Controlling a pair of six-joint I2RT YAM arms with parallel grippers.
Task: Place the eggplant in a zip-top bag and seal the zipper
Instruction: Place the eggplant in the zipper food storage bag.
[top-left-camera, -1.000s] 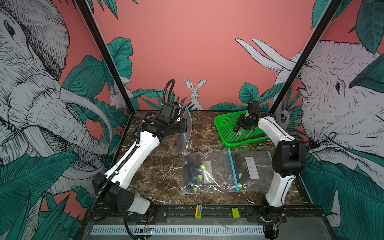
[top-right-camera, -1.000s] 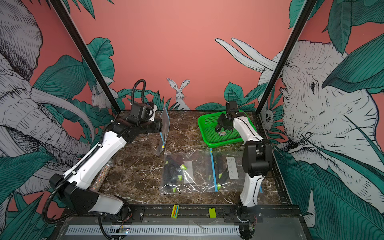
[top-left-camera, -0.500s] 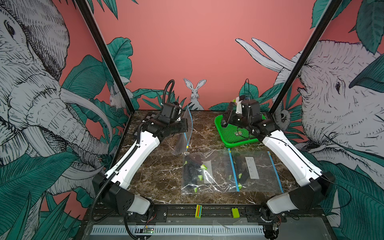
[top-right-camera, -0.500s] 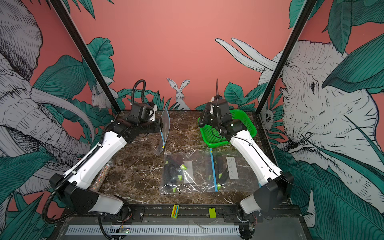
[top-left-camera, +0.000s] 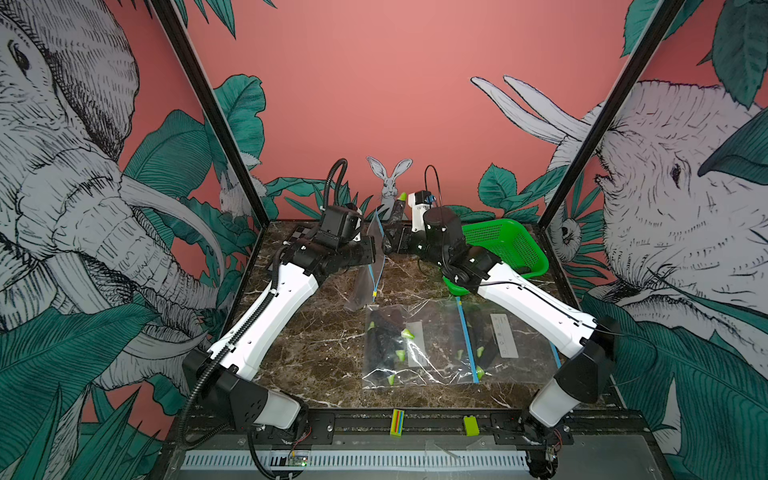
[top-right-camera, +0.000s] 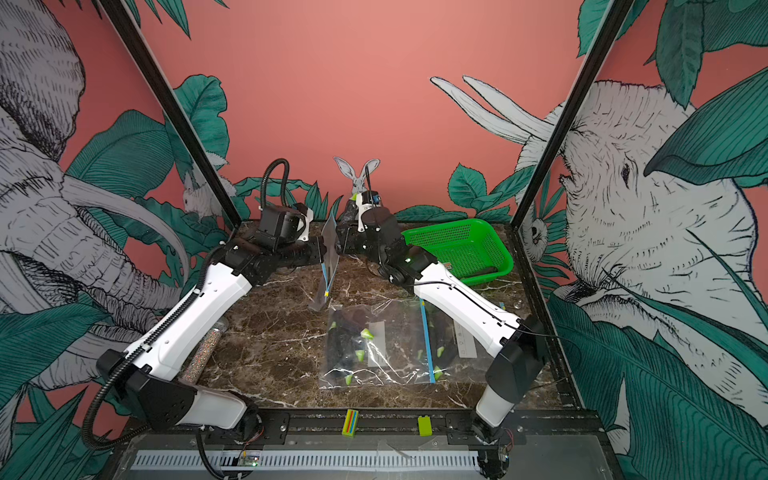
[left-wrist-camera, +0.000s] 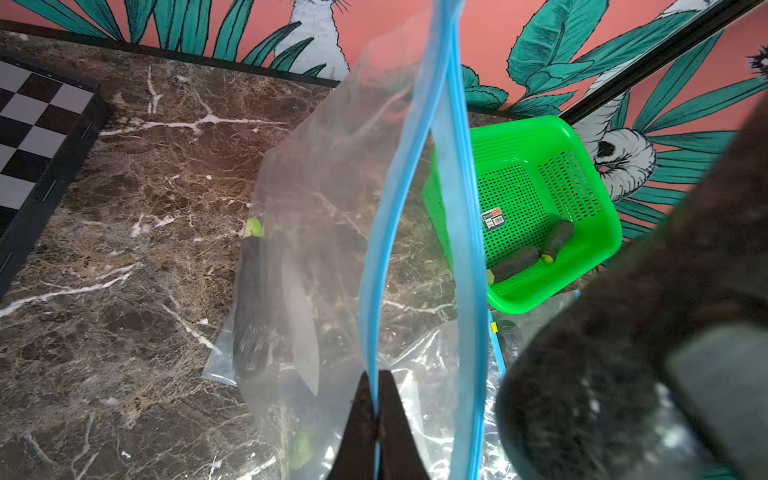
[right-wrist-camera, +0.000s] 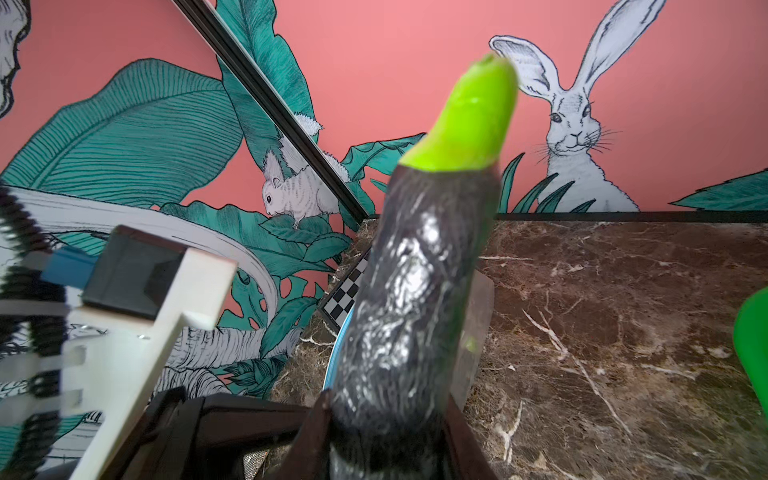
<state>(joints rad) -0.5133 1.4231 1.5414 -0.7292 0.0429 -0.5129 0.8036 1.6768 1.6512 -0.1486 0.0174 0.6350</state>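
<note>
My left claw is shut tight on 1 lip of the zip-top bag, right at its blue zipper. The other lip bows away, so the mouth stands open in the left wrist view. In both top views the bag hangs from that grip over the counter, toward the middle of its far edge, with its lower end down by the marble.

My right claw is closed around the dark lower body of the eggplant. The eggplant stands nearly upright, green stem end on top, in the air just beside the bag's upper edge. It is not inside the bag; whether it touches the plastic I cannot tell.

Through the clear plastic near the bag's lower end I see another dark eggplant, though I cannot tell whether it lies inside.

The green basket sits at the far right corner of the counter with 2 eggplants in it. 2 filled bags lie flat side by side near the front edge, from the middle toward the right. A checkerboard lies at the far left corner.
</note>
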